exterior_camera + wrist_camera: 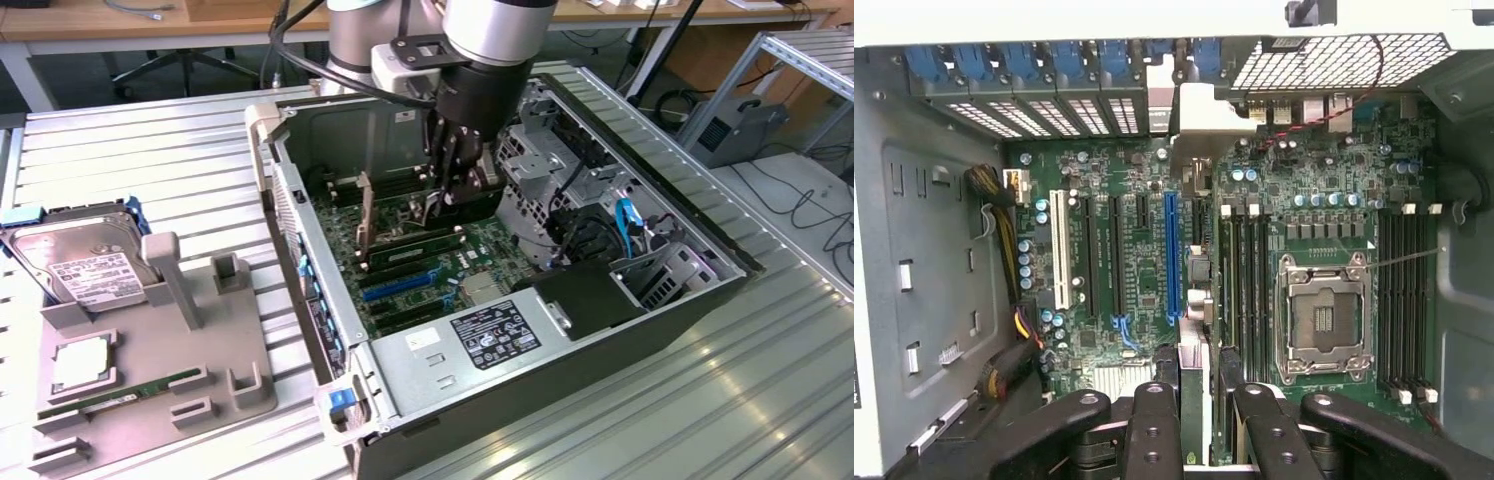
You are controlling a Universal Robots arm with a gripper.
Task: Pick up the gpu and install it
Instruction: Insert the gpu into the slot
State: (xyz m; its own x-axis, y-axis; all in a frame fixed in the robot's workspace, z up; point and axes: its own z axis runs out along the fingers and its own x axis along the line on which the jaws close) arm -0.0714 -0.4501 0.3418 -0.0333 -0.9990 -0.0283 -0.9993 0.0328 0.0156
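The black fingers (1154, 430) pinch the gpu (1194, 300) edge-on between them. Its long axis runs from them toward the case's (694, 300) rear slot covers (1054, 115), bracket end farthest, above the motherboard (1324, 210).

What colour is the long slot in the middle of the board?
Blue. The slot shows best in the wrist view, standing out against the green board.

— Where's my exterior view?
— High above the desk (160, 140), angled down into the open computer case (400, 370).
— And my wrist view?
— Close inside, facing the motherboard (1144, 260). Both share that board.
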